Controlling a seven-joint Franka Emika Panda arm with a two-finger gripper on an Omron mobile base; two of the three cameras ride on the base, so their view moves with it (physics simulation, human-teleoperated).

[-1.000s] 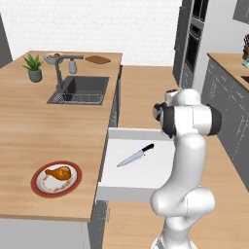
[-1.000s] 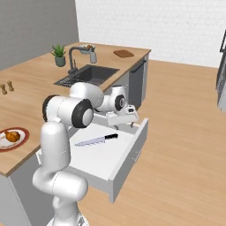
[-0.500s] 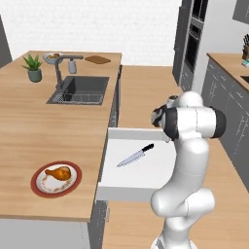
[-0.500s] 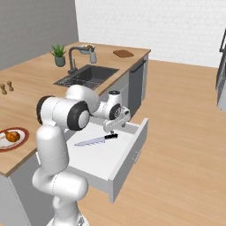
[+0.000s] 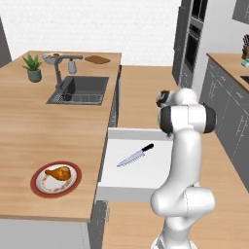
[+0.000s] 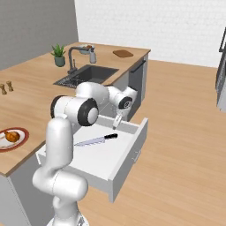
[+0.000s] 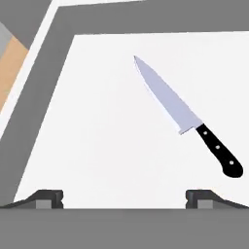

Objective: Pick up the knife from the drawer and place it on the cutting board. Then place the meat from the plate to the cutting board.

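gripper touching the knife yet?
Apart. Hand view: bare drawer floor separates the open gripper fingertips from the knife.

The end effector (image 6: 117, 122) has swung down over the drawer (image 6: 115, 160), fingers parted.

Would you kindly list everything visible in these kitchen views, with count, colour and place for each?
knife: one, silvery blade with black handle, flat on the drawer floor
drawer: one, white box, pulled open from the island
meat: one, golden-brown drumstick, on the plate
plate: one, white with dark red rim, near end of the countertop
cutting board: one, brown, far end of the countertop
sink: one, dark, set in the countertop, with a grey faucet
plant: one, green in a grey pot, beside the sink
bowl: one, light grey, far end by the faucet
shakers: two, small brown, countertop edge
gripper: one, white, open, above the drawer's far side
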